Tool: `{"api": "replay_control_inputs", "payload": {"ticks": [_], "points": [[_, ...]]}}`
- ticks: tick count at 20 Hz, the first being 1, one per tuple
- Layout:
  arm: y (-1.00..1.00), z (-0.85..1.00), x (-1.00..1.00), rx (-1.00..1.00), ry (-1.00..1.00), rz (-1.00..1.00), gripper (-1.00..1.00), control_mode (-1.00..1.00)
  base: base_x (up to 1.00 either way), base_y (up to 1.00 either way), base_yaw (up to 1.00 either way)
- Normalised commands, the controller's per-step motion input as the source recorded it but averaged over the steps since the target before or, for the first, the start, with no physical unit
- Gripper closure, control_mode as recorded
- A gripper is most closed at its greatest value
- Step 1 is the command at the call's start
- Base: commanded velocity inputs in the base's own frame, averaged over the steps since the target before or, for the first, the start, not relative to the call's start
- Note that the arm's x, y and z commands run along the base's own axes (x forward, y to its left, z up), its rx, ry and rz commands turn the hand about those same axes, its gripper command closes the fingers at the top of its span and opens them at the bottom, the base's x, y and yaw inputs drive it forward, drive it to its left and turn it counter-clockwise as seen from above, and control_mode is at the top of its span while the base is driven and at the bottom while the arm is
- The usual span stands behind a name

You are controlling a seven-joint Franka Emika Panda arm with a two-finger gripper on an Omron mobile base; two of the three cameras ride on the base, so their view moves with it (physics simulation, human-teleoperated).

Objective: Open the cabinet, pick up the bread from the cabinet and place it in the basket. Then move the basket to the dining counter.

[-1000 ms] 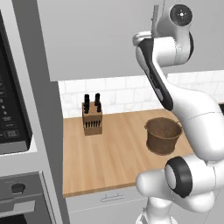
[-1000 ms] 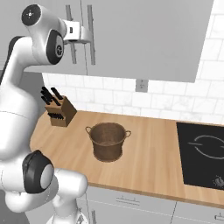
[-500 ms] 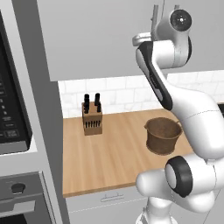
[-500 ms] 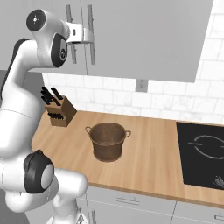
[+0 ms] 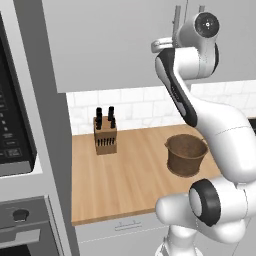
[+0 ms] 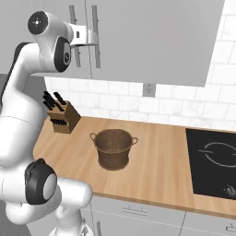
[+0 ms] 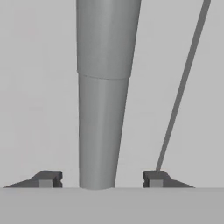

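The cabinet (image 6: 152, 37) is shut; its handle (image 7: 105, 96) stands between the gripper (image 7: 100, 179) fingers, which are spread and not yet clamped. Closing off-centre risks slipping off. The basket (image 6: 114, 148) waits on the worktop (image 6: 161, 156).

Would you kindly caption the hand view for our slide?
Open gripper straddling the cabinet's silver bar handle, fingertips either side.

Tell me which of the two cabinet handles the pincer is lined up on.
The left handle: the pincer has a fingertip on each side of it. The right handle stands beside it, across the door seam.
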Motion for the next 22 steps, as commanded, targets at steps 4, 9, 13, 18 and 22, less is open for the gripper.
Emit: {"api": "replay_control_inputs", "payload": {"ticks": [4,9,13,18,22], "points": [[0.1,0.0,0.21,0.0,0.0,0.0,1.0,-1.0,0.0,0.0,0.0],[0.12,0.0,0.12,0.0,0.0,0.0,1.0,-1.0,0.0,0.0,0.0],[0.37,-0.11,-0.32,0.0,0.0,-0.03,1.0,-1.0,0.0,0.0,0.0],[0.32,-0.06,-0.98,0.0,-0.01,-0.1,1.0,-1.0,0.0,0.0,0.0],[0.46,-0.05,-1.0,0.0,0.0,-0.14,1.0,-1.0,0.0,0.0,0.0]]}}
